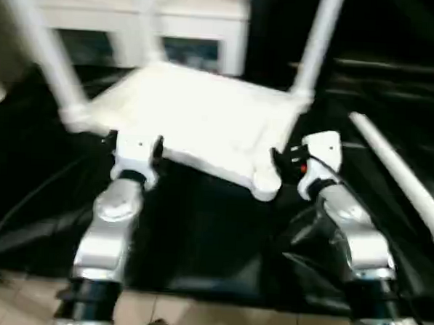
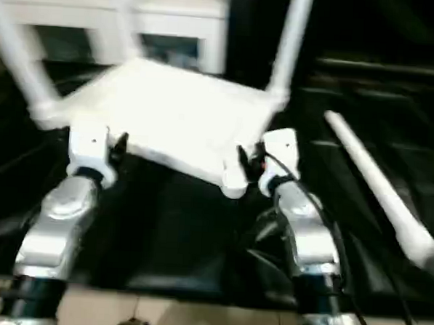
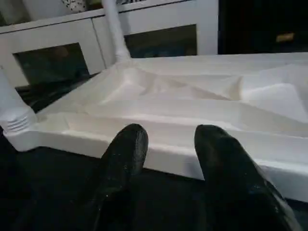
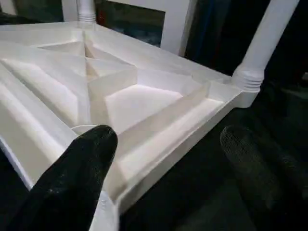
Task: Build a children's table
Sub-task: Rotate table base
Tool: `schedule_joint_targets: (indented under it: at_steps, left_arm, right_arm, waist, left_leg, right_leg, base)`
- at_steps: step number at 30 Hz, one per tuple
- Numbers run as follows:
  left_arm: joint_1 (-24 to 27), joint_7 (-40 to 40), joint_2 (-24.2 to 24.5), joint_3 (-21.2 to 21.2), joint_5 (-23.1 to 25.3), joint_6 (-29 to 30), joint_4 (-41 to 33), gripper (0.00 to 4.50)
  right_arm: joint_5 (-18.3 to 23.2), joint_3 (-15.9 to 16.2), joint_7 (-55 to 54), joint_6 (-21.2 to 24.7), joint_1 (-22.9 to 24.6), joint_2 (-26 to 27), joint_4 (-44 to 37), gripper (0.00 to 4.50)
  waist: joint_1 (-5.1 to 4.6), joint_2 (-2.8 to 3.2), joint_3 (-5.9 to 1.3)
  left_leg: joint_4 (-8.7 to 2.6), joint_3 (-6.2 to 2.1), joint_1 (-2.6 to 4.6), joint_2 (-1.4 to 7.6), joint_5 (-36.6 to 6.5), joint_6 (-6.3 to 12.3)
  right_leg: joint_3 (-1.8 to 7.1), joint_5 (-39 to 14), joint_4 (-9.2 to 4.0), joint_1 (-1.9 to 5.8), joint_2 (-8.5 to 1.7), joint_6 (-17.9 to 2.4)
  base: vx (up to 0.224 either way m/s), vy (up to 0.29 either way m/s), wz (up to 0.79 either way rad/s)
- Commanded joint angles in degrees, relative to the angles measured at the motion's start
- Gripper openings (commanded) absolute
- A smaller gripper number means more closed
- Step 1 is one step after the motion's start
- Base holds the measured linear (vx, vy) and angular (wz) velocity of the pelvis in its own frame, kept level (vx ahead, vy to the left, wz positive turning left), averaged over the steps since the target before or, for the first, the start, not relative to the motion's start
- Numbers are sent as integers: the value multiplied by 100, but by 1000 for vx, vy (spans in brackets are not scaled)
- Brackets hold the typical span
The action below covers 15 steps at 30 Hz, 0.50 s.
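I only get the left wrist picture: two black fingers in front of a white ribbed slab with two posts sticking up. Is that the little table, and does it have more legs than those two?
Observer: Yes, that is the tabletop, lying underside up. A third leg stands in its far right corner.
Operator: And the fourth one?
Observer: A loose leg lies on the black cloth, on the robot's right of the tabletop.
Operator: Where would it go?
Observer: Probably into the near right corner socket, which is empty. The right gripper is open beside it.
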Motion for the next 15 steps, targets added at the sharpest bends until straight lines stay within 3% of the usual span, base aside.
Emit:
schedule_joint_targets:
  at_steps: [1, 2, 3, 4, 5, 6, 7, 8, 9, 10, 11, 12, 13, 14, 15]
  left_arm:
    - [-107, 56, -18, 157, -66, 140, -4, 205]
    - [-159, 30, -19, 198, -130, 193, 17, 205]
    - [-192, 6, -15, 217, -174, 220, 31, 205]
    - [-241, -104, 11, 214, -269, 113, 79, 205]
    - [-241, -104, 11, 214, -269, 113, 79, 205]
    - [-256, -236, 62, 169, -327, -29, 81, 205]
    - [-257, -252, 75, 166, -338, -12, 69, 205]
    - [-263, -245, 79, 166, -340, 8, 69, 205]
    - [-253, -273, 80, 169, -369, 10, 61, 205]
    - [-246, -297, 80, 171, -390, 8, 58, 205]
    - [-229, -317, 81, 166, -394, 16, 47, 205]
    - [-206, -339, 82, 159, -400, 30, 29, 205]
    - [-198, -349, 83, 155, -401, 43, 24, 205]
    - [-174, -368, 78, 149, -415, 62, -1, 205]
    - [-162, -381, 72, 147, -427, 72, -14, 205]
  right_arm:
    - [10, -138, -103, 113, 43, 33, -65, 392]
    - [-16, -112, -90, 136, 68, 21, -87, 392]
    - [-35, -92, -80, 150, 84, 12, -102, 392]
    - [-52, -74, -83, 199, 94, 2, -102, 392]
    - [-52, -74, -83, 199, 94, 2, -102, 392]
    - [45, -144, -121, 233, 88, 48, -67, 392]
    - [41, -141, -136, 236, 76, 38, -53, 392]
    - [35, -134, -148, 229, 61, 26, -37, 392]
    - [14, -127, -166, 264, 50, 5, -33, 392]
    - [-2, -126, -177, 294, 43, -6, -31, 392]
    - [-9, -140, -173, 291, 38, -11, -32, 392]
    - [-24, -151, -167, 300, 33, -24, -34, 392]
    - [-30, -156, -163, 302, 30, -34, -34, 392]
    - [-39, -157, -160, 305, 32, -51, -44, 392]
    - [-43, -157, -159, 310, 32, -63, -49, 392]
  waist:
    - [146, 305, -458]
    - [-27, 362, -497]
    - [-49, 247, -560]
    - [-99, 164, -610]
    - [-74, 9, -526]
    - [31, -203, -525]
    - [148, -186, -475]
    - [188, -134, -488]
    - [72, -43, -550]
    - [85, -145, -496]
    - [142, -166, -357]
    - [116, -90, -214]
    - [-31, -12, -98]
    - [-106, 4, -88]
    - [-263, 96, -136]
  left_leg:
    - [-1062, -276, 614, 641, -413, 398]
    - [-1577, -1166, 687, 2290, 762, 1065]
    - [-1336, -1075, 920, 2303, 1589, 1390]
    - [-1094, -928, 1092, 2068, 2669, 1640]
    - [-540, -459, 680, 1078, 3482, 1406]
    - [-563, -85, 83, 34, 2165, 1055]
    - [-643, -191, -180, 124, 1139, 432]
    - [-713, -188, -103, 136, 780, 124]
    - [-841, 71, 174, 74, 229, -621]
    - [-914, 132, 142, -53, -249, -845]
    - [-949, 99, 82, -129, -599, -962]
    - [-993, 43, 370, -15, -905, -1049]
    - [-1243, -3, 657, 93, -1408, -1148]
    - [-1384, -54, 840, 181, -1762, -1149]
    - [-1681, -189, 1225, 509, -2430, -904]
  right_leg:
    - [593, -1683, -1128, 160, -425, 554]
    - [420, -838, 33, -148, -708, 1235]
    - [636, -632, 437, -597, -860, 1186]
    - [874, -201, 609, -957, -991, 909]
    - [1366, 1163, -28, -868, -1238, 490]
    - [1317, 1706, -328, -205, -727, 1183]
    - [1399, 1293, -476, 40, -1104, 1207]
    - [1369, 867, -467, 50, -1004, 1237]
    - [1503, 78, -533, 61, -479, 1028]
    - [1529, -241, -507, 233, -310, 663]
    - [1745, -1318, -722, 476, -249, 134]
    - [1887, -2885, -980, 288, -202, -112]
    - [1759, -3729, -1020, 95, 76, 56]
    - [1610, -3683, -943, -12, 184, 149]
    - [1283, -2971, -667, -217, 136, 54]
  base:
    - [-38, -240, 34]
    - [-43, -347, 38]
    - [-42, -230, 24]
    - [13, -204, 15]
    - [0, 0, 0]
    - [0, 0, 0]
    - [-98, 18, 8]
    - [-67, -179, -3]
    - [-67, -179, -3]
    - [-36, -156, -43]
    - [-26, -91, -64]
    - [-26, -91, -64]
    - [-31, -37, -61]
    - [-39, 0, -76]
    - [-39, 0, -76]
